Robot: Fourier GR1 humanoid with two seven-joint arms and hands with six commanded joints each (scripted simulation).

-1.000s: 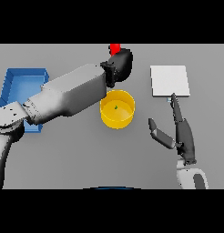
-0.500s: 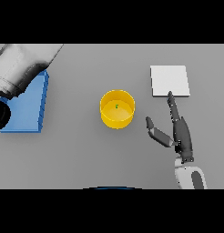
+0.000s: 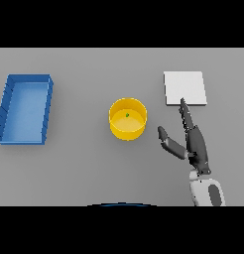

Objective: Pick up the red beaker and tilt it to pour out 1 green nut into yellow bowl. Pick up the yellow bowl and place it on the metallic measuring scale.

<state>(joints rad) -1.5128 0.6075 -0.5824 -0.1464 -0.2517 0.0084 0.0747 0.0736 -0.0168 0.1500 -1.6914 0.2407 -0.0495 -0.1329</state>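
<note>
Head view: a grey table (image 3: 84,168) seen from above, with the second half of the job apparently ahead.
Yellow bowl: the yellow bowl (image 3: 128,130) stands upright near the middle of the table, a short round tub with straight walls and an open top.
Green nut: one small green nut (image 3: 127,115) lies inside the bowl toward its far wall, so the pour looks done.
How the bowl will handle: judged light and stiff, with smooth walls that could slip; the loose nut may roll if the bowl tips, so it wants carrying level.
Where to take hold: probably across the side wall on the flank facing the hand, thumb on one side and fingers on the other, below the rim.
Right hand: the right hand (image 3: 194,144) rests low at the bowl's right, near it but apart, fingers straight and pointing away from the robot, thumb spread toward the bowl; it grips nothing.
Left hand: does not show.
Measuring scale: the metallic measuring scale (image 3: 185,88), a pale flat square, sits beyond the right hand, whose fingertips reach its near edge; it is bare.
Red beaker: nowhere to be seen.
Blue tray: a blue tray (image 3: 46,111) lies well apart at the left.
</note>
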